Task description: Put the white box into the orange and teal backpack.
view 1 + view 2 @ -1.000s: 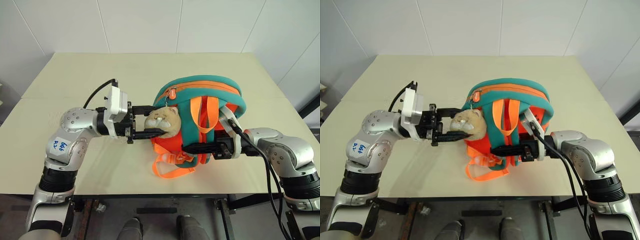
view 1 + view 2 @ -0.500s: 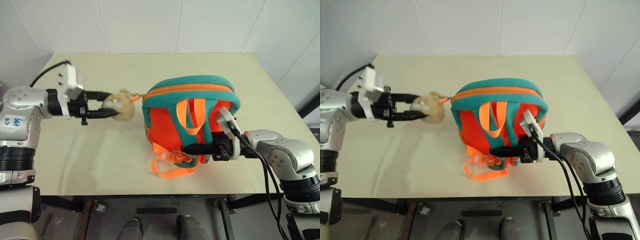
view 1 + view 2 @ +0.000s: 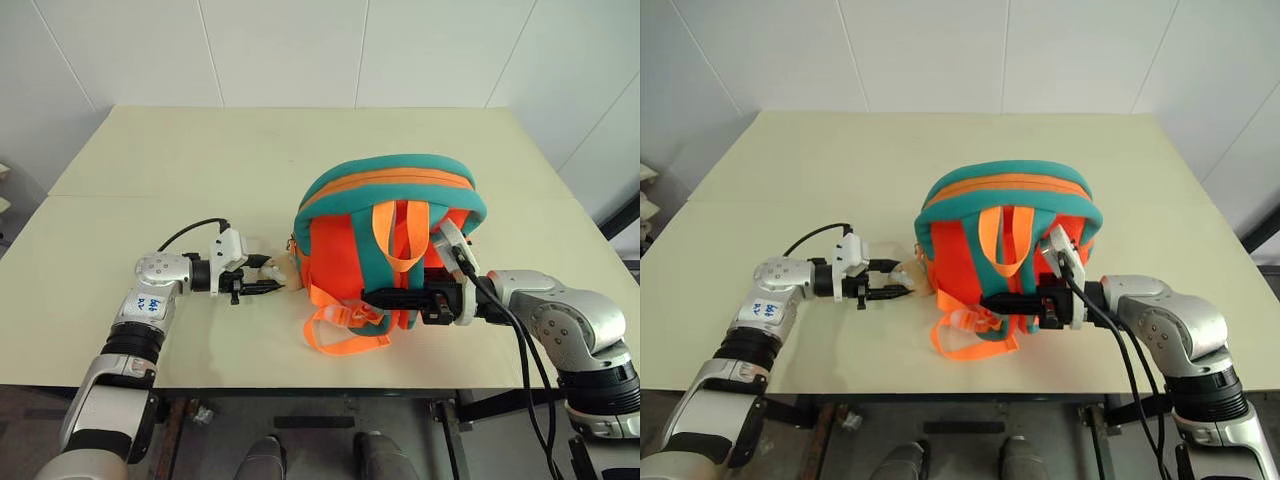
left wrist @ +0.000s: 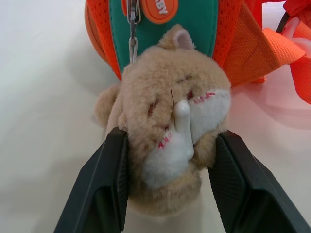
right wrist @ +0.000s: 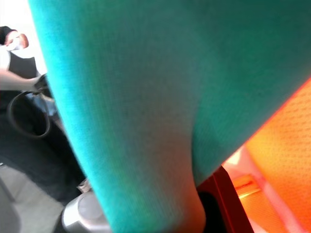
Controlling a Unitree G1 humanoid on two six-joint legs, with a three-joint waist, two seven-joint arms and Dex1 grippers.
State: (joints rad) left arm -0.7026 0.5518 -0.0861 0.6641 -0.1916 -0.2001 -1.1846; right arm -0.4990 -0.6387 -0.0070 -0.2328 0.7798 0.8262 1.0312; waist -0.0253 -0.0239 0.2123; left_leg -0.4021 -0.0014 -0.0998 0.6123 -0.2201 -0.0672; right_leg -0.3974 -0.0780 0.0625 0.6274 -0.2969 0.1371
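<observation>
Down at table level, the left gripper clasps the tan plush toy between its two black fingers, the toy clipped to the left side of the orange and teal backpack, which stands upright mid-table just to the gripper's right. Across from it, the right gripper is clamped on a teal strap at the backpack's near face, pointing leftward and steadying the bag. No white box can be made out, so I cannot tell which way it lies from either arm; the backpack's top looks closed, and the box is probably already inside.
</observation>
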